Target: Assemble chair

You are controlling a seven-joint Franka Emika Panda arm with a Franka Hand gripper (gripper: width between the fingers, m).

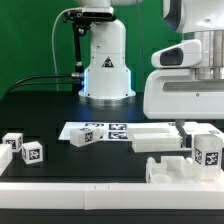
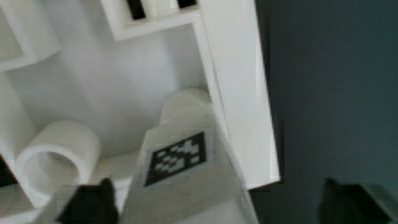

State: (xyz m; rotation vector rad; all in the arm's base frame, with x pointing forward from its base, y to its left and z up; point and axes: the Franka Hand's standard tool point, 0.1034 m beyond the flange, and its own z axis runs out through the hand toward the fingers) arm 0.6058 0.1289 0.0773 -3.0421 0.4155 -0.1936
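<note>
The chair is in loose white pieces. In the wrist view a tagged white leg piece [image 2: 187, 160] stands upright on a white part [image 2: 214, 60] with a round peg [image 2: 63, 150] beside it. My gripper [image 2: 222, 205] is open. Its dark fingers [image 2: 89, 200] stand on either side of the leg piece, with a gap on one side. In the exterior view the gripper [image 1: 197, 135] hangs low at the right over a tagged piece [image 1: 208, 148] and a white blocky part [image 1: 175, 170]. A flat panel [image 1: 155, 138] lies beside them.
Two small tagged blocks [image 1: 12, 142] [image 1: 33, 152] sit at the exterior view's left. Another tagged block [image 1: 85, 136] lies by the marker board [image 1: 108, 128]. A white border rail [image 1: 80, 190] runs along the front. The robot base [image 1: 105, 70] stands at the back.
</note>
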